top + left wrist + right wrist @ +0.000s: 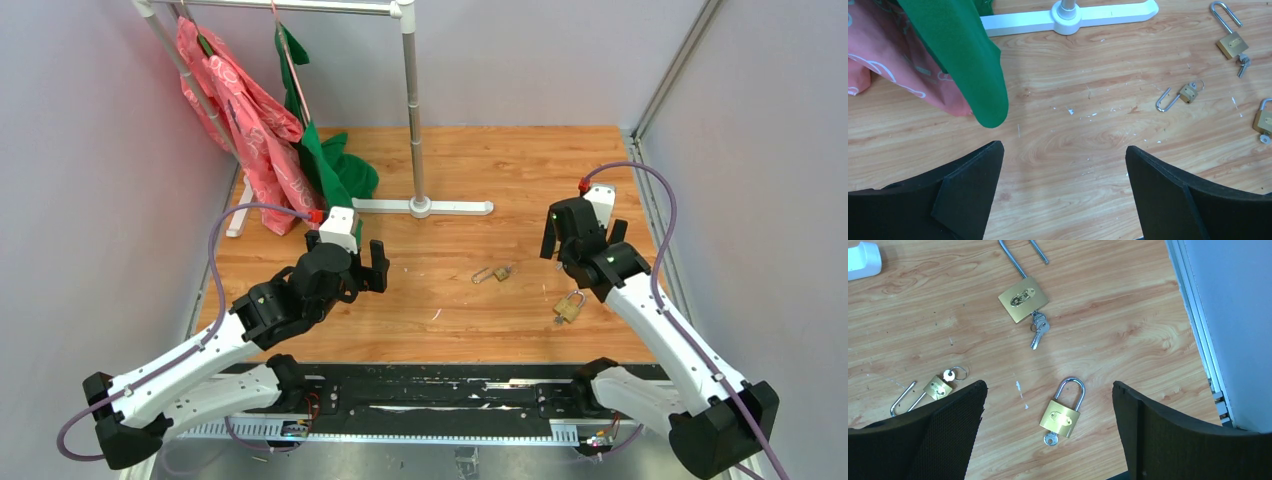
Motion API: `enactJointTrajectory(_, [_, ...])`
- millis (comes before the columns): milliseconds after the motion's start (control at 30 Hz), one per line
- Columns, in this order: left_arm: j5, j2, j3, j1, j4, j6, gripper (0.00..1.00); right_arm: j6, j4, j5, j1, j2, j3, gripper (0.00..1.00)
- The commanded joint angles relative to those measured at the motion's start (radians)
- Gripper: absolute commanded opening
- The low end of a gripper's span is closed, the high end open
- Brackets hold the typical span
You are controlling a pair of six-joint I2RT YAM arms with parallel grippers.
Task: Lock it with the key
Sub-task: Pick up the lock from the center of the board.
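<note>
Padlock (1062,412) with key (1050,440) under right pincer (1048,387), near table edge (1193,315) — left pincer (1063,147) over bare wood (1088,135); both spread apart, empty.

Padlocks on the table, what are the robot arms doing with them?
Nothing is being held yet. The left gripper and the right gripper both hover open over the table. Three brass padlocks lie there with keys at their bottoms. The big padlock and the small padlock have their shackles swung open. The middle padlock, right below the right gripper, looks closed.
</note>
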Motion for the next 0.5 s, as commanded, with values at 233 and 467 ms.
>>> enactJointTrajectory(233, [-0.01, -0.021, -0.006, -0.007, 0.042, -0.017, 1.0, -0.002, -0.005, 0.023, -0.012, -0.053, -0.022, 0.98])
enactJointTrajectory(467, [0.064, 0.03, -0.01, -0.007, 0.086, -0.042, 1.0, -0.02, -0.001, -0.014, -0.012, -0.074, -0.033, 0.94])
